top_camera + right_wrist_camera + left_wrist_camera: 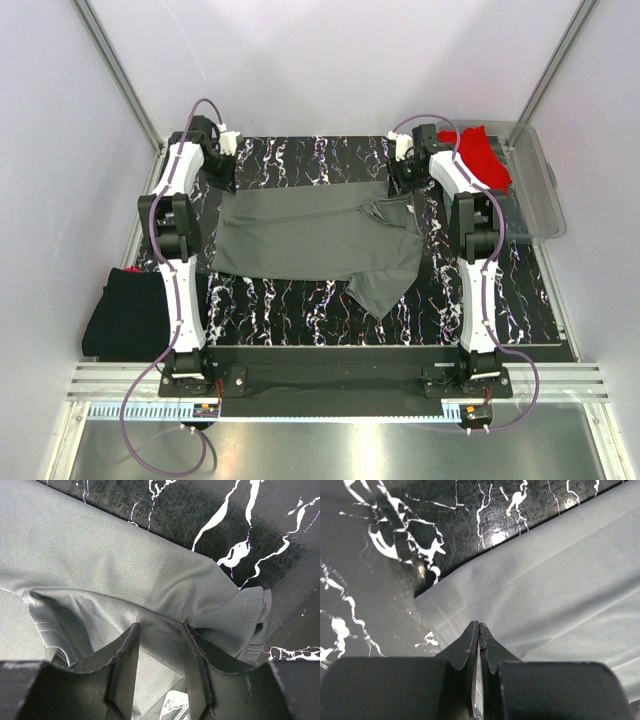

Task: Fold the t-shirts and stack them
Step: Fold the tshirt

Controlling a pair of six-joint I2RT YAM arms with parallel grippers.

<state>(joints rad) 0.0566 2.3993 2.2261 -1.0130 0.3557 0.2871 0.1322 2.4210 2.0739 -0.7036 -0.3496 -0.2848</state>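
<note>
A dark grey t-shirt lies spread on the black marbled table, with one sleeve folded over near its right end and another part trailing toward the front. My left gripper is at the shirt's far left corner; in the left wrist view its jaws are shut, tips over the flat grey cloth just inside the corner, and no cloth shows between them. My right gripper is at the far right corner; it is open, with its fingers on either side of a raised fold of grey cloth.
A red t-shirt lies in a clear plastic tub at the back right. A black t-shirt lies off the table's left edge. Grey walls and metal rails enclose the table.
</note>
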